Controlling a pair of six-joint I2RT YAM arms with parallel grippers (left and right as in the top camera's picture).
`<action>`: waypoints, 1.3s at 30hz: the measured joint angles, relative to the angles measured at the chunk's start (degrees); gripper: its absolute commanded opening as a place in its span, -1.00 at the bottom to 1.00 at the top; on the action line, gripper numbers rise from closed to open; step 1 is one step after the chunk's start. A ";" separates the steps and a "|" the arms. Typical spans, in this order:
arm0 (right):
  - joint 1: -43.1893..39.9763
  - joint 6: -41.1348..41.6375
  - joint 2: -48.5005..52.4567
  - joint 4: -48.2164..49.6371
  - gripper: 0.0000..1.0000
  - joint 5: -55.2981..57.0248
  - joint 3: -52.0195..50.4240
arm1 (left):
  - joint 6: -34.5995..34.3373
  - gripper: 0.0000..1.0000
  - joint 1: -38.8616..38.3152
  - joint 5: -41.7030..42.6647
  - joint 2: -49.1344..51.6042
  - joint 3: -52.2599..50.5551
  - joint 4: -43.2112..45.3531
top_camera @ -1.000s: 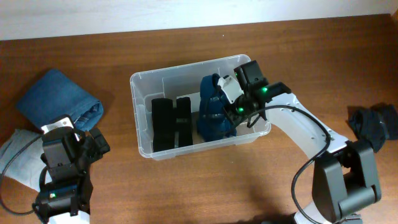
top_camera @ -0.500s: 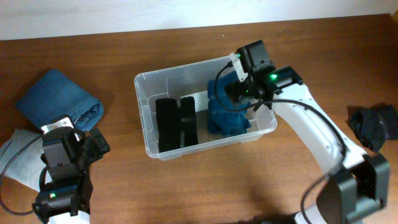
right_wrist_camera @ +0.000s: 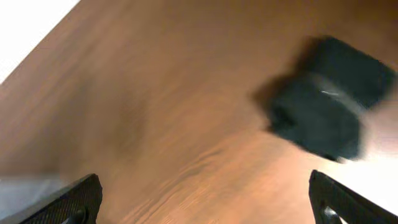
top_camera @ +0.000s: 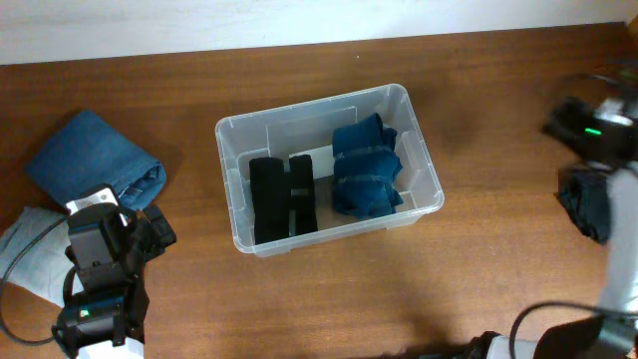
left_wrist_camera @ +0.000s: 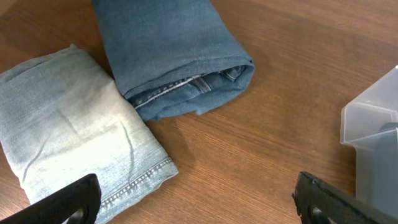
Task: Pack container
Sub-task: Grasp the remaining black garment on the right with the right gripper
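Note:
The clear container (top_camera: 227, 179) stands mid-table. Inside it lie a black folded garment (top_camera: 282, 197) on the left and a blue folded garment (top_camera: 366, 168) on the right. My right gripper (top_camera: 590, 128) is blurred at the table's right edge, far from the tub. It hangs open and empty (right_wrist_camera: 205, 199) over bare wood, with a dark garment (right_wrist_camera: 323, 99) ahead of it. My left gripper (top_camera: 105, 239) rests at the front left, open and empty (left_wrist_camera: 199, 199). A corner of the container (left_wrist_camera: 373, 124) shows on the right of the left wrist view.
Rolled blue jeans (top_camera: 95, 160) lie at the far left, shown close up (left_wrist_camera: 174, 56) in the left wrist view. A pale folded denim piece (top_camera: 30, 254) lies beside them (left_wrist_camera: 68, 137). A dark garment (top_camera: 588, 204) sits by the right edge.
My right gripper opened, left the blue garment in the container and swung away to the right edge. The container shifted slightly right. The left arm stayed still.

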 measured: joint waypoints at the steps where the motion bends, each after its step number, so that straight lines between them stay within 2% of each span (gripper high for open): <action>1: -3.50 0.11 0.48 0.44 0.97 -1.03 -0.48 | 0.00 0.99 0.00 0.00 0.00 0.00 0.00; 5: -15.17 -0.70 4.76 4.59 0.97 -5.18 -2.78 | 0.00 0.99 0.00 0.00 0.00 0.00 0.02; 9: -21.84 -3.67 11.47 8.28 0.97 -10.78 -3.08 | 0.00 0.99 0.00 0.02 0.00 0.00 0.00; 16: -26.32 -7.32 21.33 12.39 0.97 -17.97 -3.17 | 0.00 0.99 0.00 0.00 0.11 0.00 0.00; 23: -27.26 -9.75 30.91 14.58 1.00 -23.65 -3.34 | 0.00 0.99 0.00 0.00 1.97 0.00 0.00; 25: -27.26 -10.29 32.26 15.39 0.93 -24.22 -3.45 | 0.00 0.99 0.00 0.00 2.25 0.00 0.00; 27: -27.28 -10.62 32.30 16.46 0.73 -24.81 -3.45 | 0.00 0.99 0.00 0.00 2.34 0.00 0.00; 30: -27.28 -10.93 32.61 17.07 -0.01 -24.98 -3.45 | 0.00 0.99 0.00 0.00 2.34 0.00 0.00; 32: -27.32 -10.88 32.87 17.31 -0.31 -25.03 -3.48 | 0.00 0.99 0.00 0.00 2.34 0.00 0.00; 33: -27.30 -10.84 33.03 17.38 -0.43 -25.20 -3.54 | 0.00 0.99 0.00 0.00 2.34 0.00 0.00; 34: -27.30 -10.64 33.03 17.40 -0.47 -25.24 -3.54 | 0.00 0.99 0.00 0.00 2.34 0.00 0.02; 37: -27.30 -10.95 33.14 17.57 -0.85 -26.51 -3.56 | 0.00 0.99 0.00 0.00 2.34 0.00 0.04; 39: -27.30 -10.93 33.14 17.68 -0.92 -28.11 -3.56 | 0.00 0.99 0.00 0.00 2.34 0.00 0.07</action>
